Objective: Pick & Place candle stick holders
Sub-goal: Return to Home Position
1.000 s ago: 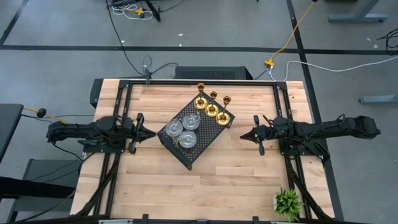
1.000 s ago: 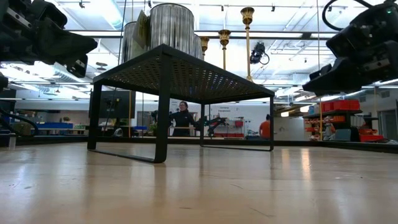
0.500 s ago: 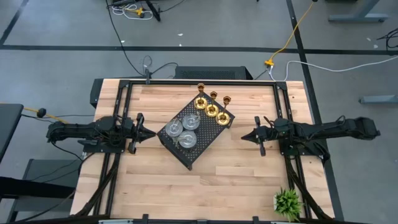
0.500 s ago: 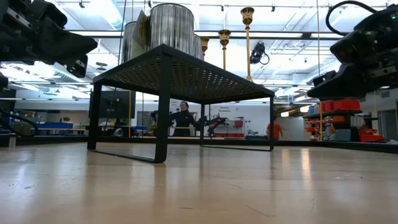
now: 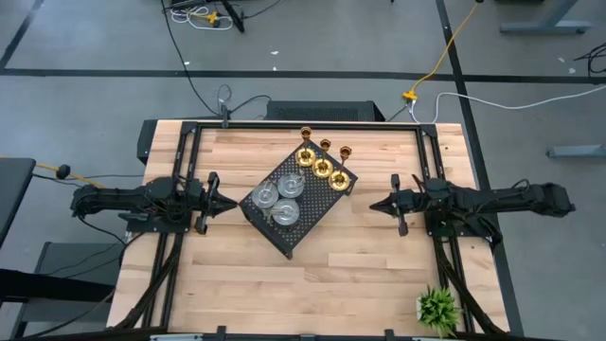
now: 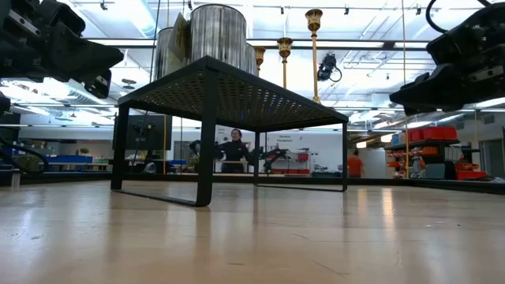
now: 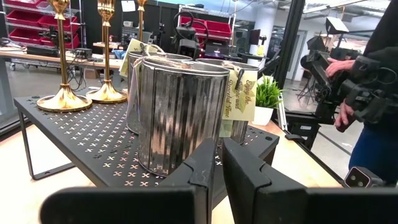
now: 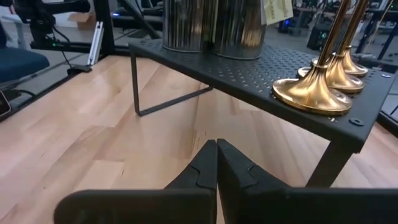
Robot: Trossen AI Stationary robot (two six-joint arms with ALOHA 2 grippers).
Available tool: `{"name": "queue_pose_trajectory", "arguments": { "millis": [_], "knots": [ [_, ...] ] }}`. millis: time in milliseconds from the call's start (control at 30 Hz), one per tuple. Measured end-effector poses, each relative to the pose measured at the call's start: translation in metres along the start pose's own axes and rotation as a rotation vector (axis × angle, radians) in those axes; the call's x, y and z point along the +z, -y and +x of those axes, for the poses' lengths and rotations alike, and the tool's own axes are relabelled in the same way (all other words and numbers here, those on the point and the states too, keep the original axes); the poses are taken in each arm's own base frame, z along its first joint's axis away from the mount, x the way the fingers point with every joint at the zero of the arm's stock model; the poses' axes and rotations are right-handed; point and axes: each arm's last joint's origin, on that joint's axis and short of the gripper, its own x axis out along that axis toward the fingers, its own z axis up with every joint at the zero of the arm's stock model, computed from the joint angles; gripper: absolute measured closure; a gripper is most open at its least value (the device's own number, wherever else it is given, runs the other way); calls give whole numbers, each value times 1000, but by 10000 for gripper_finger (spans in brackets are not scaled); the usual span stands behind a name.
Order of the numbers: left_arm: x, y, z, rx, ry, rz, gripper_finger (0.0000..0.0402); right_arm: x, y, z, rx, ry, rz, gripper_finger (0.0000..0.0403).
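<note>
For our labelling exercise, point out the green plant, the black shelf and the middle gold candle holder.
green plant (image 5: pixel 437 308): high view, centre of its leaves.
black shelf (image 5: pixel 292 237): high view, bare perforated top near one corner.
middle gold candle holder (image 5: pixel 322 169): high view, its round base.

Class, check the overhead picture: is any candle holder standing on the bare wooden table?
No: the three gold holders and three silver holders all stand on the black shelf.

Both arms are lying low and level, the left gripper (image 5: pixel 230 202) and right gripper (image 5: pixel 374 206) pointing at each other, fingers pinched together.
</note>
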Motion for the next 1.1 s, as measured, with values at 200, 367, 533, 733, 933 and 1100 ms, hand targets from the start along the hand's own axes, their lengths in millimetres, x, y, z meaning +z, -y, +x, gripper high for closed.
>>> {"name": "queue_pose_trajectory", "arguments": {
  "millis": [200, 367, 533, 733, 933, 1100],
  "knots": [
    [0, 0, 0, 0, 1, 0, 362, 2, 0, -4, -3, 29, -5, 398],
    [0, 0, 0, 0, 1, 0, 362, 4, -1, -8, -5, 54, -8, 398],
    [0, 0, 0, 0, 1, 0, 362, 8, -1, -11, -9, 96, -12, 398],
    [0, 0, 0, 0, 0, 0, 362, 12, -1, -16, -14, 147, -13, 398],
    [0, 0, 0, 0, 0, 0, 362, 12, -1, -20, -15, 163, -14, 398],
    [0, 0, 0, 0, 0, 0, 362, 13, -2, -23, -17, 183, -16, 398]
  ]
}}
